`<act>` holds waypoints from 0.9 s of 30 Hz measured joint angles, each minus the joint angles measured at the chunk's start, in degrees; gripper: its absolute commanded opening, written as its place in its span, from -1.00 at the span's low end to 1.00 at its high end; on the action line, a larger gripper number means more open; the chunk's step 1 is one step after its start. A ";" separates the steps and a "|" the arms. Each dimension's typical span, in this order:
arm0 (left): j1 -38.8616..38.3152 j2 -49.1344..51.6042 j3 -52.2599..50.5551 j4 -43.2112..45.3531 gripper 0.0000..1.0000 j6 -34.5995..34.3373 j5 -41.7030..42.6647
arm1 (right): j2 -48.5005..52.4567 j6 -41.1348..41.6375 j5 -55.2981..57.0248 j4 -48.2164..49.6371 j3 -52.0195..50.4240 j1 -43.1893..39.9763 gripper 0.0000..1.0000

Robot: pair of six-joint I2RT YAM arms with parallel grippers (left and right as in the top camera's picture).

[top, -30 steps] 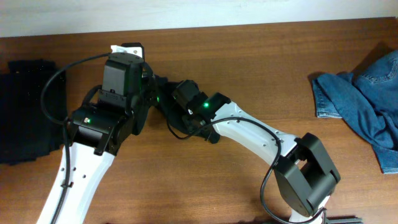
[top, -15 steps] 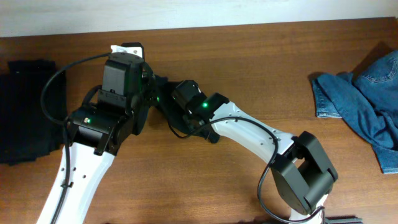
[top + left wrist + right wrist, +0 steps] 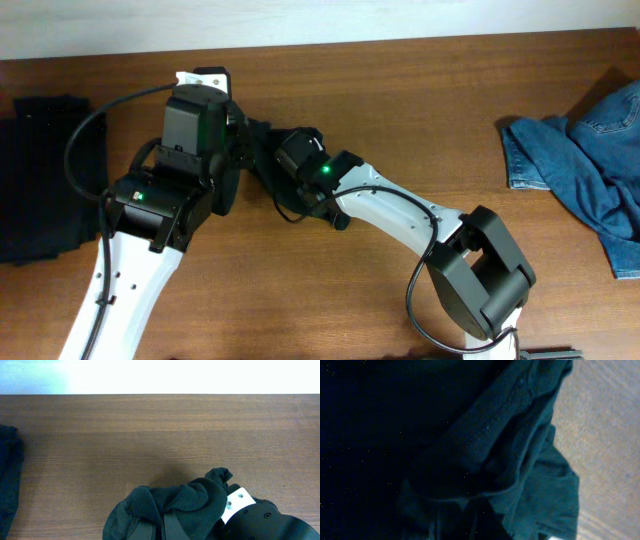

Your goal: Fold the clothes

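- Both arms are crowded in left of centre on the table (image 3: 420, 90), with a dark green garment (image 3: 175, 505) crumpled between them.
- The left gripper (image 3: 159, 529) is down in the cloth, and it's clenched.
- I can't tell whether the right gripper (image 3: 268, 150) is clenched: its camera shows mostly fabric.
- I read this as the gathering step, with no fold made yet.
- Next, the garment needs a firm hold on its edges so it can be spread flat.
- The jeans (image 3: 590, 160) wait far right.

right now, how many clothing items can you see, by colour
blue denim garment: 1
black folded pile: 1
dark green garment, bunched up: 1
total: 3
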 measured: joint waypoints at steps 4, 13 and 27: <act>0.00 0.00 0.00 0.00 -0.98 0.00 0.00 | -0.09 -0.11 0.39 -1.33 0.15 0.00 -0.92; 0.00 0.00 0.00 0.04 -0.98 0.00 0.00 | -9.81 -0.09 0.48 -8.81 5.68 -1.01 -0.92; 0.00 0.00 0.00 0.90 -0.99 0.00 0.00 | -28.76 -10.38 -3.91 -9.25 7.85 -14.49 -0.92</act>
